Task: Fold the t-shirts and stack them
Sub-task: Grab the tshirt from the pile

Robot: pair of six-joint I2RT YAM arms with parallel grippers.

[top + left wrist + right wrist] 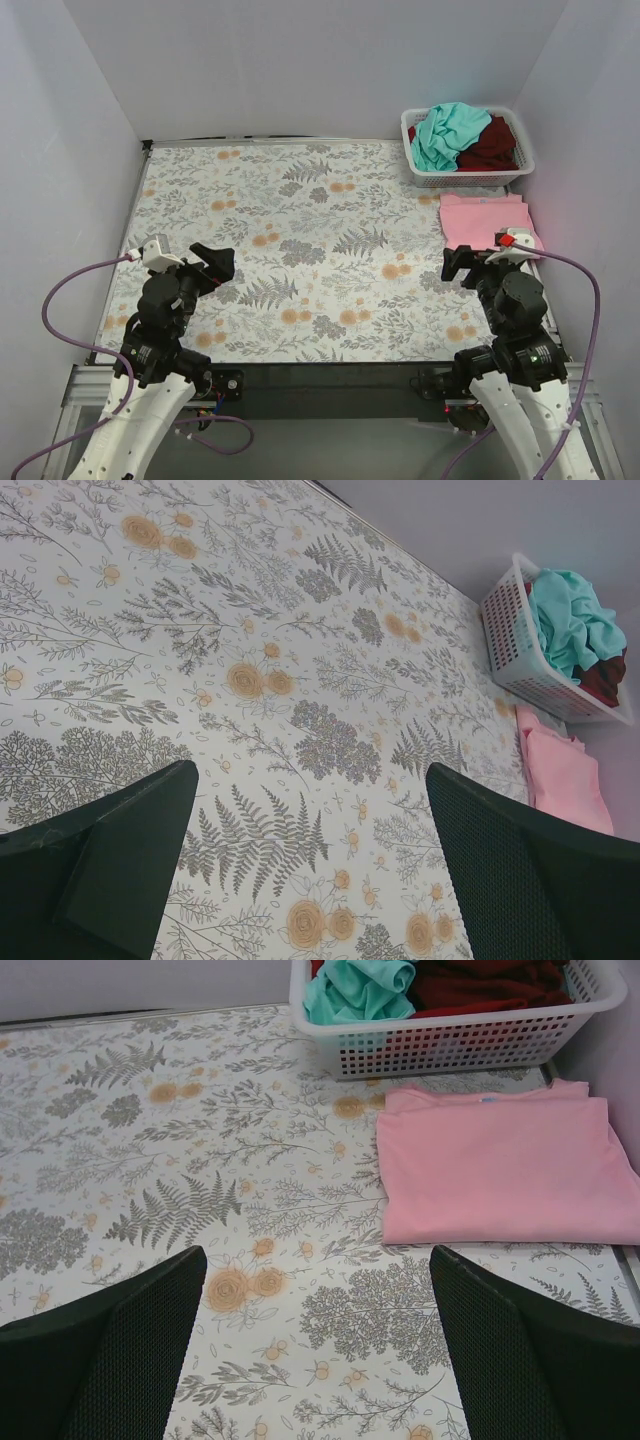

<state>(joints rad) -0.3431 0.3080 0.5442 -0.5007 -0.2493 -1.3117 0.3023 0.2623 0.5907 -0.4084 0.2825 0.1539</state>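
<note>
Pink cotton t-shirt [500, 1165] lay folded at two o'clock on my floral counter [300, 250], seeding the stack. A teal shirt [448, 133] and dark-red shirts [497, 145] sat in the white lattice basket [470, 180] at one o'clock. My left claw [310, 875] and right claw [315, 1355] hung released, empty.

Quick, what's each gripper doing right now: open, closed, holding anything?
Left gripper: open, holding nothing.
Right gripper: open, holding nothing.

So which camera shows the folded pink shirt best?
The right wrist view: the pink shirt lies folded flat, nearly whole and close. Top external shows it small, partly behind the right arm; left wrist shows only an oblique strip.
</note>
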